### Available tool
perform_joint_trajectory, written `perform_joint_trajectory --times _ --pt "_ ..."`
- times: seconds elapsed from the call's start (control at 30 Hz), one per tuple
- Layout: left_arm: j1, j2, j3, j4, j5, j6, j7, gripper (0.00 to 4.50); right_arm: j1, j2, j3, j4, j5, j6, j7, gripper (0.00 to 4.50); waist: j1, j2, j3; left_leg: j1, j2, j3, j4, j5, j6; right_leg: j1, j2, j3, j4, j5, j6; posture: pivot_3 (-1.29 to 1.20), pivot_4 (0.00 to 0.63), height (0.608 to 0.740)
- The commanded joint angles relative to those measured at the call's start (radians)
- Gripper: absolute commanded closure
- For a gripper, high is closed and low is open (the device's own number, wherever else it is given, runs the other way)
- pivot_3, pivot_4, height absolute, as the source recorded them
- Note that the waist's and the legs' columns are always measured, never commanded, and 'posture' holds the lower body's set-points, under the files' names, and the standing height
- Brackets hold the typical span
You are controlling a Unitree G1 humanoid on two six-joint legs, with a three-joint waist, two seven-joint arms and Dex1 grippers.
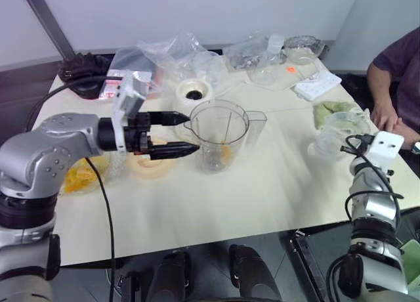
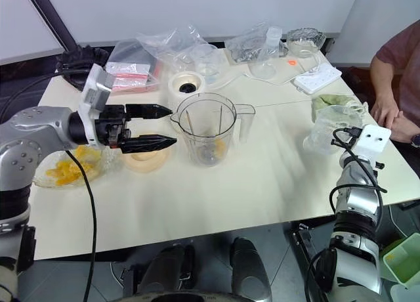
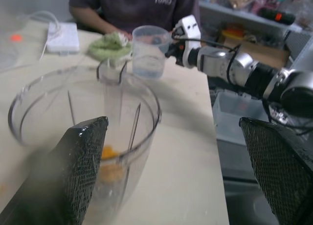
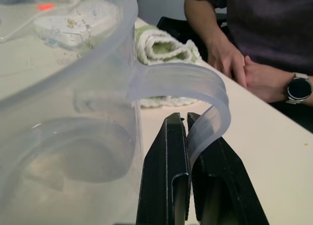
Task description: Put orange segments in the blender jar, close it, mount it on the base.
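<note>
Jar loading, lid pending.
Blender jar (image 1: 219, 135): light, stiff, slippery; grasp its handle. Left gripper (image 1: 182, 132) jaws wide, empty; right gripper (image 4: 188, 137) jaws closed.

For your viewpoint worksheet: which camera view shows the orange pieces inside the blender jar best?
The left wrist view: it looks down through the jar's clear wall at the orange pieces on its bottom, close up. Both eye views show them as a small orange patch low in the jar. The right wrist view shows a plastic cup instead.

orange segments (image 2: 213, 148) in blender jar (image 2: 205, 128), base (image 2: 187, 84) behind it, lid (image 2: 146, 159) left
</note>
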Motion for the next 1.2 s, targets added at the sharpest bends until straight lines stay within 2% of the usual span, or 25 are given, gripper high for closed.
perform_joint_trajectory --times 0.03,0.5,0.6,0.8,0.83,0.97,1.2 --pt "0.001 0.019 0.008 -0.014 0.023 -0.031 -0.020 0.00 -0.034 -0.006 0.000 -0.005 0.015 -0.051 -0.013 4.47 0.000 0.000 0.000 0.000 0.000 0.000 0.000 0.000 0.000 0.000 0.000 0.000 0.000 0.000 0.000 0.00 0.150 0.740" --pt "0.010 0.007 0.000 -0.004 0.057 -0.049 -0.027 0.00 -0.049 0.009 0.027 0.079 0.023 -0.015 -0.055 4.47 -0.001 0.000 0.000 0.000 0.000 0.000 0.000 0.000 0.000 0.000 0.000 0.002 -0.001 0.000 0.001 0.00 0.150 0.740" --pt "0.018 0.007 0.002 -0.009 0.058 -0.051 -0.024 0.00 -0.047 0.010 0.028 0.090 0.026 -0.007 -0.053 3.54 -0.001 0.000 0.000 0.001 0.000 0.000 0.000 0.000 0.000 0.001 0.000 0.002 -0.001 0.000 0.001 0.00 0.150 0.740" --pt "0.024 0.009 0.004 -0.008 0.060 -0.057 -0.022 0.00 -0.031 0.003 0.038 0.091 0.013 -0.002 -0.061 0.40 -0.005 -0.001 0.000 0.004 0.000 0.000 0.000 0.000 0.000 0.003 0.000 0.003 -0.001 0.000 0.000 0.00 0.150 0.740" --pt "0.024 0.009 0.004 -0.008 0.061 -0.057 -0.022 0.00 -0.023 0.004 0.036 0.081 0.014 0.002 -0.063 0.08 -0.007 -0.001 0.000 0.005 0.000 0.000 0.000 0.000 0.000 0.004 0.000 0.003 -0.001 0.000 -0.001 0.00 0.150 0.740" --pt "0.026 0.007 0.004 -0.008 0.064 -0.059 -0.021 0.00 0.024 0.011 0.033 0.014 0.019 0.023 -0.073 0.08 -0.008 -0.001 0.000 0.013 0.000 0.000 -0.001 0.000 0.000 0.011 0.000 0.003 -0.002 -0.001 -0.001 0.00 0.150 0.740" --pt "0.028 0.003 -0.004 0.002 0.078 -0.067 -0.027 0.00 0.173 0.045 0.048 -0.229 0.014 0.100 -0.090 0.08 0.000 -0.001 0.000 0.013 0.000 0.000 -0.001 0.000 0.000 0.011 0.000 0.004 -0.003 -0.001 -0.001 0.00 0.150 0.740"
